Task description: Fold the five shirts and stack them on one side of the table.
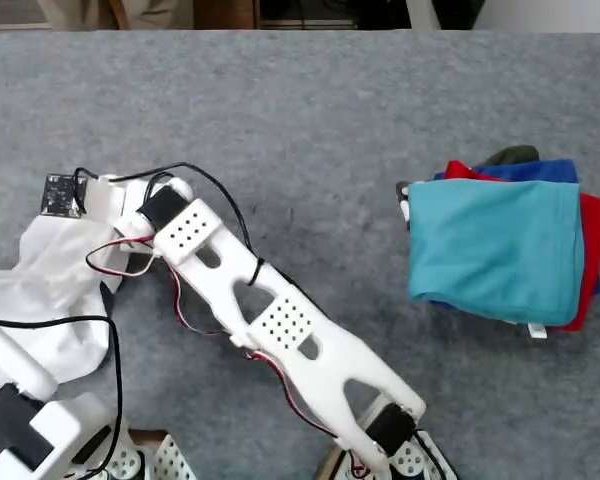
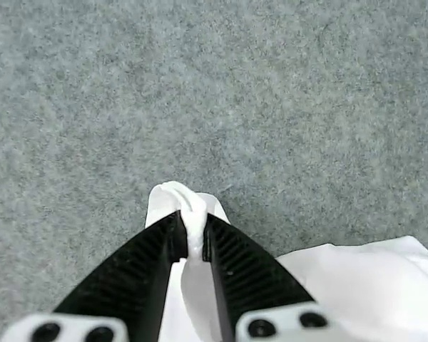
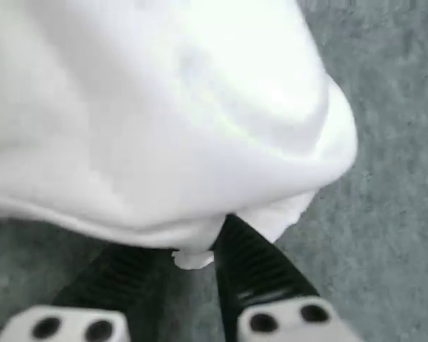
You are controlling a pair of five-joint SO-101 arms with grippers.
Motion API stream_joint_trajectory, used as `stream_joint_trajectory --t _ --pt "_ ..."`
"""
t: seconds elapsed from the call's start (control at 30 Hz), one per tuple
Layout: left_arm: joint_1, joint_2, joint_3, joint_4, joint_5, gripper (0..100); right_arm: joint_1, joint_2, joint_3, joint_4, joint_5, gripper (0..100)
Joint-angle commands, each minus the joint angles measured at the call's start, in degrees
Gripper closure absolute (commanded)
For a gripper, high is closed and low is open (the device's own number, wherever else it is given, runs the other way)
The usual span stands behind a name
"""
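High view puts the crumpled white shirt [image 1: 50,270] at the left edge of the frame, well apart from the stack [image 1: 570,300] of folded shirts at the right. There a turquoise shirt [image 1: 485,240] lies on top of blue and red ones, and a dark one barely peeks out behind. Both arms grip the white shirt, probably to spread it flat on the grey bench [image 1: 310,110] before folding. The left fingers [image 2: 146,267] are clamped on a small pinch of cloth, and the right fingers [image 3: 253,274] are closed on a fold at its edge. An arm [image 1: 270,320] crossing the high view overlies part of the shirt, and the frame edge cuts it off, so sleeves and collar cannot be made out. The stack's count is hard to judge.
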Motion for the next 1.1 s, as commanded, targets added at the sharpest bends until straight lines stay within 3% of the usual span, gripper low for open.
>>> stream_joint_trajectory --t 0.0,0.3,0.43,0.7,0.9,1.07 --pt "-0.26 -1.27 -0.26 -0.79 -0.09 98 3.47 -1.8 -5.67 5.01 -0.7 99.5" --pt "4.04 -1.27 -0.18 -0.44 3.08 98 7.16 -15.96 -5.49 23.74 5.27 99.5" --pt "6.77 -1.8 2.46 -0.35 4.22 98 9.63 -25.01 0.57 24.0 5.63 99.5" --pt "10.29 -4.53 4.66 5.98 4.13 98 10.95 -59.03 40.22 23.91 9.58 99.5" --pt "12.4 -16.75 7.91 8.09 1.93 98 10.95 -88.75 72.31 23.91 15.56 99.5" --pt "13.71 -29.05 15.12 7.82 0.53 98 10.95 -107.03 90.59 23.91 16.44 99.5"
